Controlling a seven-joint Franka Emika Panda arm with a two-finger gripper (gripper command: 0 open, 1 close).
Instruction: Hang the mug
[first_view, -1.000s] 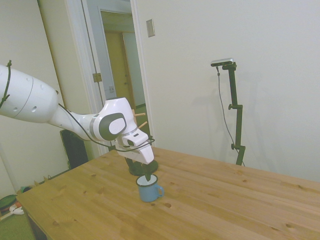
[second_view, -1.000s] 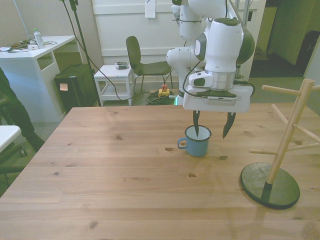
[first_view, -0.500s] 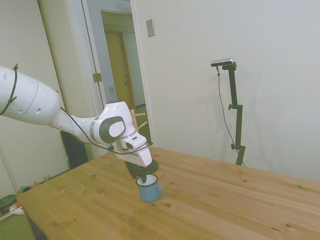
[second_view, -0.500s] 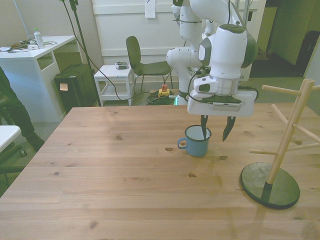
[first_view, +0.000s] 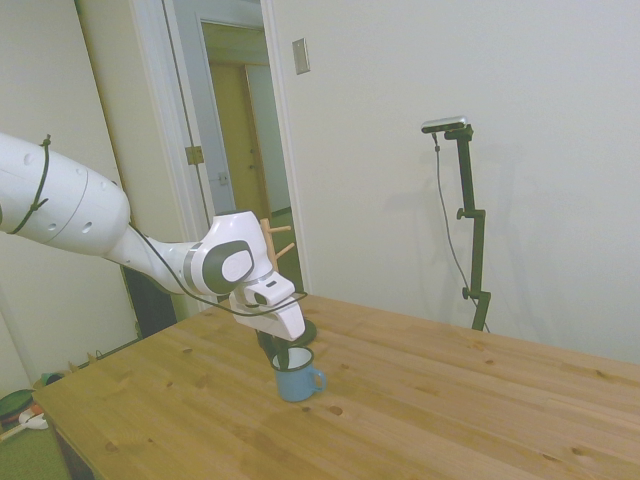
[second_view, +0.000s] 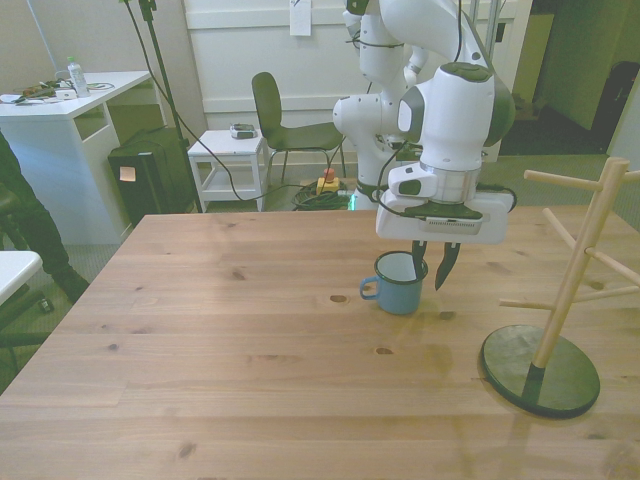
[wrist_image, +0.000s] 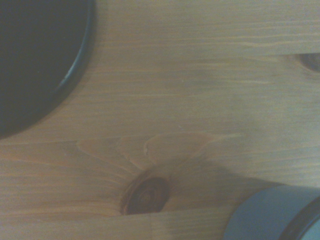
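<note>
Gripper (second_view: 430, 267) lower than a second ago, fingers narrowed astride mug (second_view: 402, 283) wall, not clamped yet; grasp imminent, mug tree (second_view: 555, 300) waits.

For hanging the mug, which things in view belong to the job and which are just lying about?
Belong to the job:
- mug, upright on the table
- mug tree, at the front view's right
- gripper, fingers astride the mug's rim

Just lying about:
- chair
- small white trolley
- white desk with a bottle
</note>
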